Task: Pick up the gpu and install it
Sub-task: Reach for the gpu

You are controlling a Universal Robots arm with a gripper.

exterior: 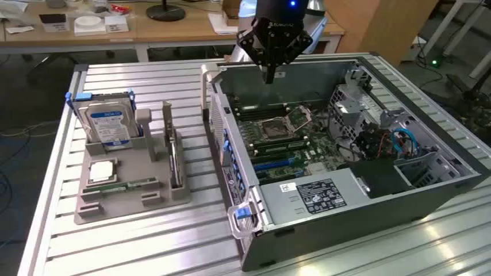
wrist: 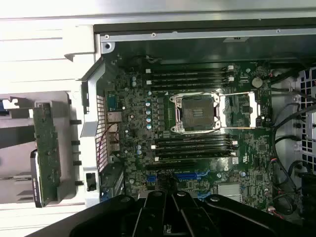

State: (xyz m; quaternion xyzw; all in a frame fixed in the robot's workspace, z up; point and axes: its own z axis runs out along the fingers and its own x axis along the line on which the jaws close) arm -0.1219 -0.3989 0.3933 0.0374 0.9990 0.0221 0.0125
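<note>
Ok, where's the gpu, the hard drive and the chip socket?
gpu [exterior: 176, 164]: exterior view, its upper edge.
hard drive [exterior: 107, 122]: exterior view, its blue-white label.
chip socket [wrist: 197, 112]: wrist view, its middle.

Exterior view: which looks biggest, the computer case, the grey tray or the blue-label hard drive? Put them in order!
1. computer case, by far
2. grey tray
3. hard drive, standing in that tray, so clearly smaller than it

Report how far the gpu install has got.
Nothing looks done: the gpu stands in the grey holder outside the case. Nothing is in hand; the shut tool hangs empty above the open case. Pick-up and installation are both left.
</note>
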